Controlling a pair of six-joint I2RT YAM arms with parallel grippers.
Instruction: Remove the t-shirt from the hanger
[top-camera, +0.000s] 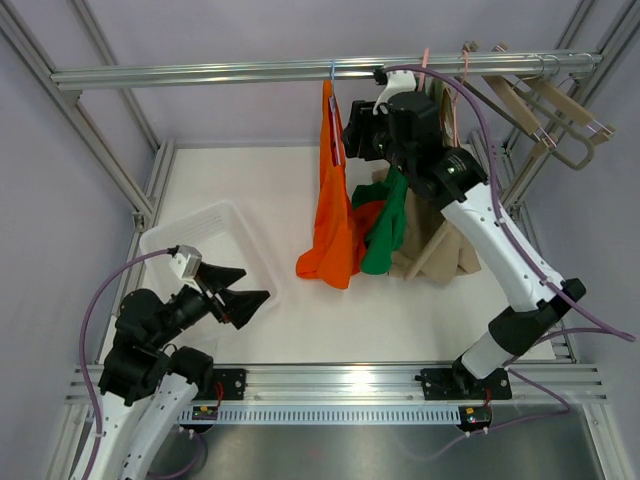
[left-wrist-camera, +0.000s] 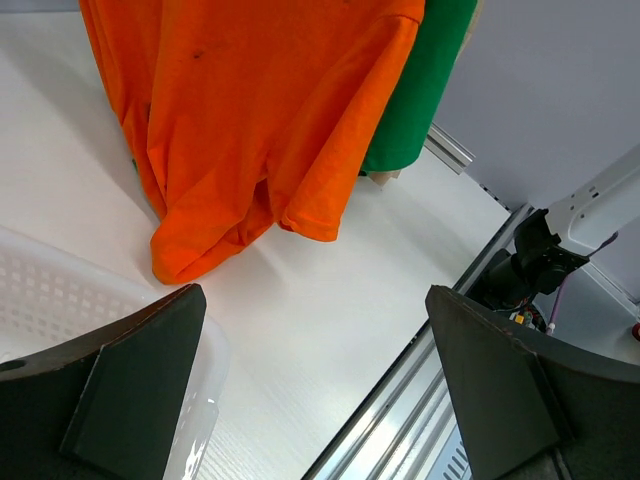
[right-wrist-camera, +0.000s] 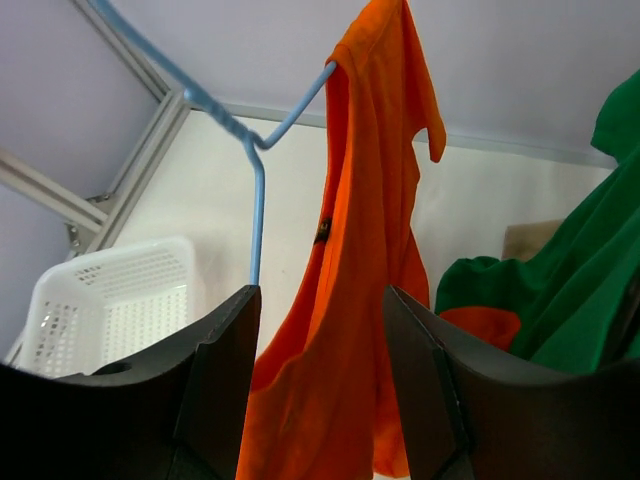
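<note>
The orange cotton t-shirt (top-camera: 335, 200) hangs from a thin blue wire hanger (right-wrist-camera: 255, 200) on the silver metal rail (top-camera: 200, 72). Your right fingers (right-wrist-camera: 215, 390) are spread just short of the fabric, with the wire just beside them. Pinch cloth only, not the wire. Your left fingers (left-wrist-camera: 130, 390) gape wide, high over the white bench (top-camera: 400, 310).

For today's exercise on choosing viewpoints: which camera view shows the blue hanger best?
The right wrist view: the blue hanger shows its bare wire running into the orange t-shirt. The top external view shows only its hook at the rail and part of its body by the t-shirt. The left wrist view shows none of it.
</note>
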